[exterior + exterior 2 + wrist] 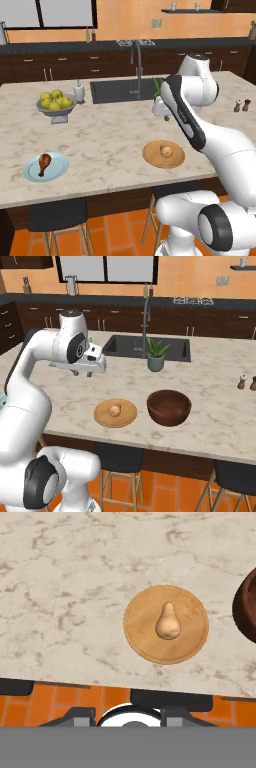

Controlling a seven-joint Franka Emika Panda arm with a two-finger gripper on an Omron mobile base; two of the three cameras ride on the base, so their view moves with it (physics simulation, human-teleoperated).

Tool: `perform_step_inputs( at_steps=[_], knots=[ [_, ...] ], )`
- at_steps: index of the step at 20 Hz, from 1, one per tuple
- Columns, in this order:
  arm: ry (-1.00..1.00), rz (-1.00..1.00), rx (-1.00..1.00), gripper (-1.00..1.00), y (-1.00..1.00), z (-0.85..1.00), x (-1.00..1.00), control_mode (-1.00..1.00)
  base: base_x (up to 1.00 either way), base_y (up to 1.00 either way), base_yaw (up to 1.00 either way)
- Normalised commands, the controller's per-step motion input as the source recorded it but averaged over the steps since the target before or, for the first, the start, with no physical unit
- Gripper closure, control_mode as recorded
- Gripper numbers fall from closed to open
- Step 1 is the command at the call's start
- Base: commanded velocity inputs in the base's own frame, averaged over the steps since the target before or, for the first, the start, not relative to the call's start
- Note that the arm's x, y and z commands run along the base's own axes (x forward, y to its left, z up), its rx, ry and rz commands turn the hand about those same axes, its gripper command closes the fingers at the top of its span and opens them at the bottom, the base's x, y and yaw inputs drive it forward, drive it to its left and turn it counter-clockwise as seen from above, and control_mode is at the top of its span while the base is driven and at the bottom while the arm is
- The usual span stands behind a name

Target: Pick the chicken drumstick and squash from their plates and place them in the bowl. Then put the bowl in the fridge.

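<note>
Open air above the squash (168,623) — bowl (246,607) close beside.

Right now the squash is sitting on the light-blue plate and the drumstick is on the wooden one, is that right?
No, they are swapped. The squash lies on the wooden plate, as the hand view shows, and the chicken drumstick lies on the light-blue plate, seen in the left base view.

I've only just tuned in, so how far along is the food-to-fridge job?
Nothing looks done yet. The chicken drumstick lies on the blue plate, the squash on the wooden plate, and the bowl holds nothing on the counter. In hand: the arm hangs above the squash's plate, carrying nothing. Left: both foods into the bowl, then the bowl into the fridge.
</note>
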Motion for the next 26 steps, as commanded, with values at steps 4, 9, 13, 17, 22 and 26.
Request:
perform_step_inputs(
  at_steps=[4, 9, 13, 17, 22, 26],
  knots=[
    [-0.01, -0.09, 0.01, -1.00, -0.59, -0.61, -0.29, -1.00, 0.00, 0.00, 0.00],
    [0.14, -0.27, 0.02, -1.00, -0.60, -0.93, 0.36, -1.00, 0.00, 0.00, 0.00],
    [0.19, -0.13, 0.04, -1.00, -0.40, -0.70, 0.88, -1.00, 0.00, 0.00, 0.00],
    [0.17, -0.03, 0.05, -1.00, -0.02, -0.58, 0.96, -1.00, 0.00, 0.00, 0.00],
    [0.20, 0.00, 0.00, -1.00, 0.00, -0.51, 0.34, -1.00, 0.00, 0.00, 0.00],
    [-0.03, 0.00, 0.00, -1.00, 0.00, -0.67, 0.10, -1.00, 0.00, 0.00, 0.00]
  ],
)
